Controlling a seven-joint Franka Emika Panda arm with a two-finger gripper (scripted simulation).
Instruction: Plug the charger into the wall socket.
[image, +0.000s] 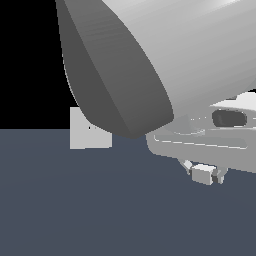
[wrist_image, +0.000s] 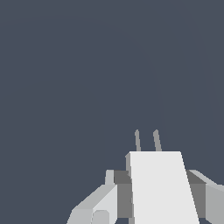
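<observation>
The charger (image: 202, 174) is a small off-white block held between my gripper's (image: 204, 175) fingers, above the dark floor at the exterior view's right. In the wrist view the charger (wrist_image: 160, 186) fills the space between the two fingers (wrist_image: 94, 205), and its two thin grey prongs (wrist_image: 146, 141) stick out from its far end over bare floor. The wall socket (image: 86, 131) is a light-grey upright square panel farther back at the exterior view's left, well apart from the charger. A large arm link hides the socket's upper right part. The socket is out of the wrist view.
A big grey arm link (image: 150, 55) fills the upper part of the exterior view. The dark blue-grey floor (image: 100, 210) spreads under everything.
</observation>
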